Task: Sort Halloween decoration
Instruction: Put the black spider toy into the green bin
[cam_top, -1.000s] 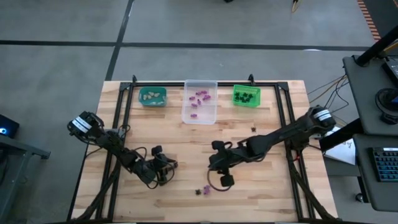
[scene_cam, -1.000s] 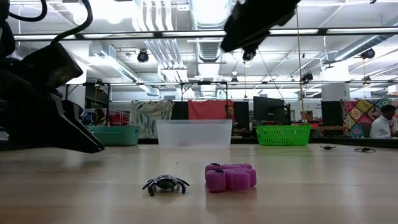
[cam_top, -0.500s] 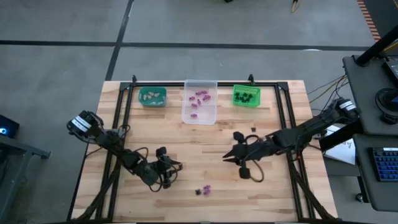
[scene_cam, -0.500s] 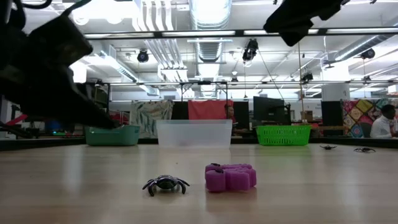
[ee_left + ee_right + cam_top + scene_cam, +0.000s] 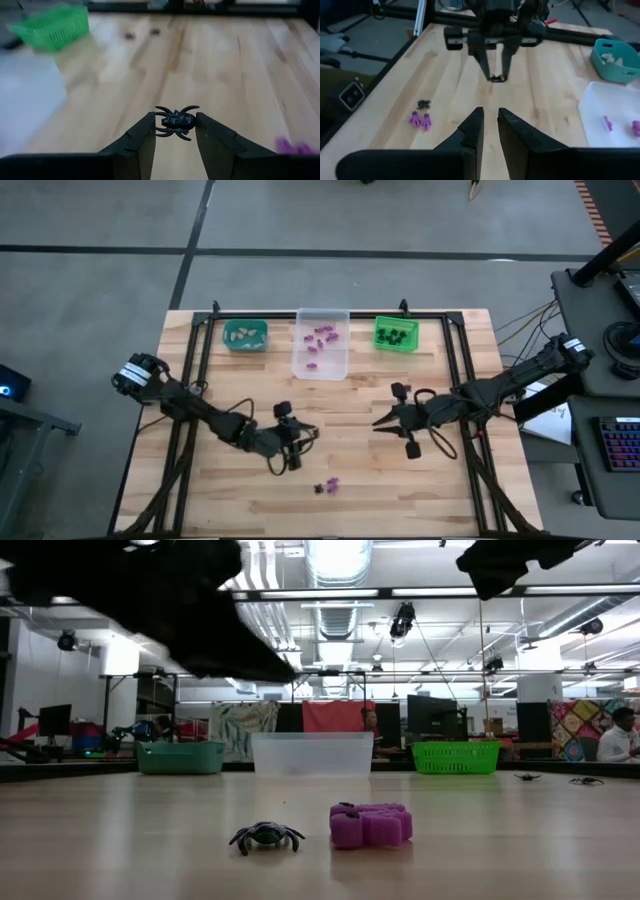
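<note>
My left gripper (image 5: 310, 433) is above the table's middle, shut on a black spider trinket (image 5: 175, 120); it also shows in the right wrist view (image 5: 495, 77). My right gripper (image 5: 378, 421) faces it from the right, its fingers (image 5: 490, 125) a narrow gap apart and empty. A second black spider (image 5: 266, 836) and two purple trinkets (image 5: 371, 824) lie on the table near the front edge, seen from above as a black (image 5: 320, 488) and two purple (image 5: 332, 483) specks. My left gripper pinches the black spider's body (image 5: 176, 119) between its two fingertips, the legs sticking out beyond them. The fingers slant down toward the table's right side. The spider is lifted clear of the table.
Along the far edge stand a teal bin (image 5: 245, 335) with beige pieces, a clear bin (image 5: 321, 345) with purple pieces and a green basket (image 5: 396, 333) with black pieces. A loose black trinket (image 5: 406, 388) lies in front of the green basket. Black frame rails run down both sides.
My left gripper has gone up and toward the table's right edge, to the middle. My right gripper has drawn back toward the right and far edges, away from the three trinkets near the front, which have stayed in place.
</note>
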You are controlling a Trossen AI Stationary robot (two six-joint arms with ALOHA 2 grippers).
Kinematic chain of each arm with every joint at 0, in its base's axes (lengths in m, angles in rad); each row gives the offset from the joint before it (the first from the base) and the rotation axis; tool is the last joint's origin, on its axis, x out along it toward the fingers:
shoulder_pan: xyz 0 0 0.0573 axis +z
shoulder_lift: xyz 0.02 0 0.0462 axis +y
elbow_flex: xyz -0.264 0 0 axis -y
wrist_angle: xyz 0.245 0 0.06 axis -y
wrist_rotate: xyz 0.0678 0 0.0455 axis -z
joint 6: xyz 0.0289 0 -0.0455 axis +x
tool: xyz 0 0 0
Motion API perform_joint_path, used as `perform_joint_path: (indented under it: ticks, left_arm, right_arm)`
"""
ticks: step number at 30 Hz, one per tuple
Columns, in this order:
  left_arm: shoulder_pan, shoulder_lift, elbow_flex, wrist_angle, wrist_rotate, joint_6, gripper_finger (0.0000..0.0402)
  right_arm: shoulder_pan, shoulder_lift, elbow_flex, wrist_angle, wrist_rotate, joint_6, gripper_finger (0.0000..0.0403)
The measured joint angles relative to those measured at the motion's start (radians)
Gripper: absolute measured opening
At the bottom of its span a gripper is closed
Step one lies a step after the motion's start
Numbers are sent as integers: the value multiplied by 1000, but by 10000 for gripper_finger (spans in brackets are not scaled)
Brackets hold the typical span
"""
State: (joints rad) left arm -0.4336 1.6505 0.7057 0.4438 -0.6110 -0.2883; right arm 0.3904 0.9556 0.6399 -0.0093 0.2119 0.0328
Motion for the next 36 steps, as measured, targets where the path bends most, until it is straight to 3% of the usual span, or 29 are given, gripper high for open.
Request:
perform_joint_path:
  ticks: [9, 15, 22, 28, 36]
  left_arm:
    - [231, 0, 165, -21, 152, 289, 116]
    - [387, 7, 225, -15, 309, 388, 116]
    - [506, 80, 276, 108, 371, 444, 116]
    - [570, 179, 360, 109, 373, 434, 116]
    - [612, 411, 636, 46, 389, 508, 116]
  right_arm:
    - [0, -99, -27, 1, -1, -122, 52]
    - [0, -123, -30, 4, -1, -122, 52]
    - [0, -123, -30, 60, -2, -101, 52]
    - [0, -133, -30, 58, -8, -68, 52]
    - [0, -132, -52, 57, -62, -117, 52]
